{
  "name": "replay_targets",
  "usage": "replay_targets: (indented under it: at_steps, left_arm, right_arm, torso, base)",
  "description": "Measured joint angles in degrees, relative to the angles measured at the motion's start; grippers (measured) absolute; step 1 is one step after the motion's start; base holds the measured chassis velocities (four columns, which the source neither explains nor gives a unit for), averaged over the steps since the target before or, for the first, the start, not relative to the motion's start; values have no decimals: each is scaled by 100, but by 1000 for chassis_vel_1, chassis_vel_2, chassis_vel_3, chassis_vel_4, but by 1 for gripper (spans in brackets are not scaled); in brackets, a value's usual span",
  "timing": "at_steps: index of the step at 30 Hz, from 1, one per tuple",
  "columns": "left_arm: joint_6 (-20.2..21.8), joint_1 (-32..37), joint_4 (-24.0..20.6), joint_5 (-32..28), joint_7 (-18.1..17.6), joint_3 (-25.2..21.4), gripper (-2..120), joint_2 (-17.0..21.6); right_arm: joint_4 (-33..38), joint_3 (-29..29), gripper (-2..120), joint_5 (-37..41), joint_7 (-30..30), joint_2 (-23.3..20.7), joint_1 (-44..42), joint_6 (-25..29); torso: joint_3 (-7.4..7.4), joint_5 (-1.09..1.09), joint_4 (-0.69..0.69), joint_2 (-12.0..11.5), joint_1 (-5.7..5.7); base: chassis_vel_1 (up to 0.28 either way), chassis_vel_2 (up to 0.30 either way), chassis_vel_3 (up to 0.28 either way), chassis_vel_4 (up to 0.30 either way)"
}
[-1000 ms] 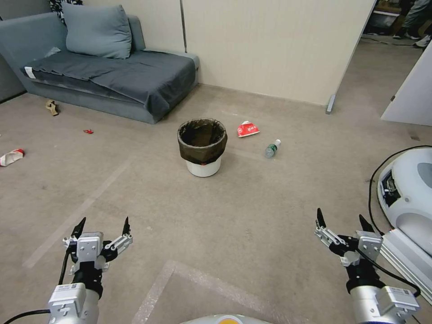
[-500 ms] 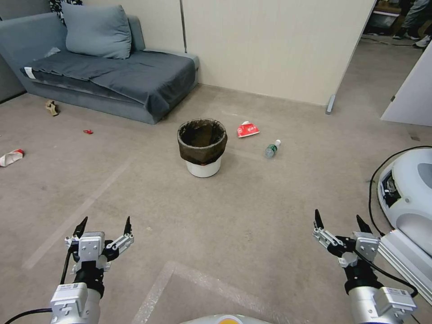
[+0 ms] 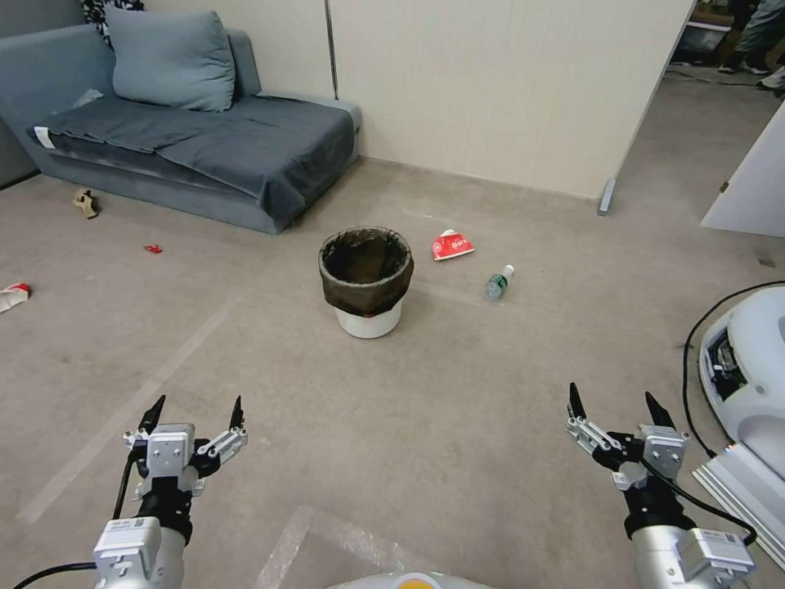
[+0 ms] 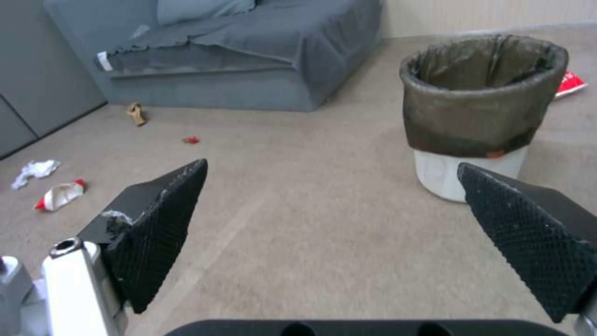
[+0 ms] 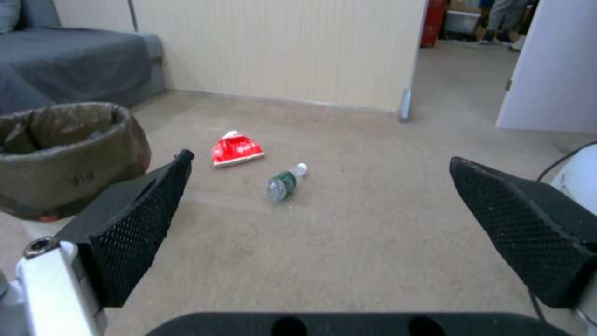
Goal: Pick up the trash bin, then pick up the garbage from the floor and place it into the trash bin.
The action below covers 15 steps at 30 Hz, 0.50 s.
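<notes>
The trash bin (image 3: 366,282), white with a dark bag over its rim, stands upright on the carpet ahead of me; it also appears as the bin (image 4: 482,116) and the bin (image 5: 65,156) in the wrist views. Garbage lies around it: a flattened red-and-white cup (image 3: 452,245) and a clear green-labelled bottle (image 3: 496,282) to its right, a red scrap (image 3: 152,249), brown paper (image 3: 84,202) and another cup (image 3: 11,295) far left. A white tissue (image 4: 36,169) lies by that cup. My left gripper (image 3: 195,406) and right gripper (image 3: 613,403) hover open and empty, well short of the bin.
A grey sofa (image 3: 204,147) with a cushion stands at the back left against a beige partition wall (image 3: 507,82). A white round machine (image 3: 748,368) with a black cable sits at the right. A doorway opens at the back right. Open carpet lies between me and the bin.
The whole head view has shifted: the bin and litter sit lower and slightly larger in the picture, so the camera has moved closer. Both grippers stay open in the same pose.
</notes>
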Motion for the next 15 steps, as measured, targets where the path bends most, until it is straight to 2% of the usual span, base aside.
replay_targets:
  at_steps: [15]
  left_arm:
    - [-26, -19, 53, -18, -1, -12, 100, -8]
  right_arm:
    - [-32, 3, 100, -15, -16, 21, 28, 9]
  torso:
    - [0, 0, 0, 0, 0]
  base:
    - [-111, 113, 115, -117]
